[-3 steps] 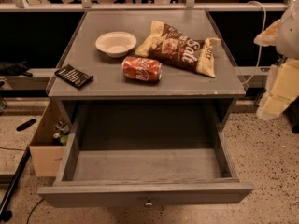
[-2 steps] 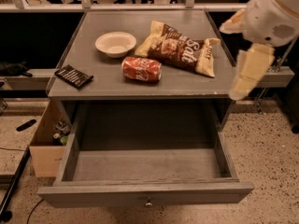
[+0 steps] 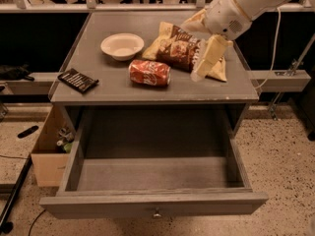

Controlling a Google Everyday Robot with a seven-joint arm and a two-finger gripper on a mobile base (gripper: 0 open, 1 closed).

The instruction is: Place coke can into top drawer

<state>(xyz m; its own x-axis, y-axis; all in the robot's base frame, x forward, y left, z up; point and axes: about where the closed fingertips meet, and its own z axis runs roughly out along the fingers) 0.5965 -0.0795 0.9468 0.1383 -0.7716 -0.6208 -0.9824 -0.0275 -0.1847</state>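
Change since earlier frames: the arm has swung in from the right side of the scene. The gripper [image 3: 203, 41] now hangs over the right part of the bench [image 3: 98, 90], in front of the chip bag [image 3: 174, 48]. Can, bowl, bag and drawer have not shifted.
Gripper state: jaws look spread, nothing between them. Released, carrying nothing.
Coke can [image 3: 149, 73]: lying on its side on the bench top, near the middle, just left of the gripper and near the front edge. Apart from the gripper. Close beside the chip bag, but I cannot tell if they touch.
Top drawer [image 3: 152, 203]: pulled fully out below the bench top, interior bare, knob [image 3: 156, 213] on the near panel.
Other items: white bowl [image 3: 122, 46] beyond the can to the left; flat black device [image 3: 78, 80] at the left edge; cardboard box [image 3: 48, 166] on the floor to the left.
Step in hand (judgement): approach to the can; grasp not yet made.
Risk 1: the can lies on its side, so a glancing touch could roll it toward the near edge and off the bench.
Risk 2: the gripper sits over the bag; coming down there would catch the bag instead of the can.
Risk 3: a shallow pinch on the round wall could let the can slip during the carry.
Risk 4: the bench top overhangs the back of the drawer; a low carry path could strike its front edge.
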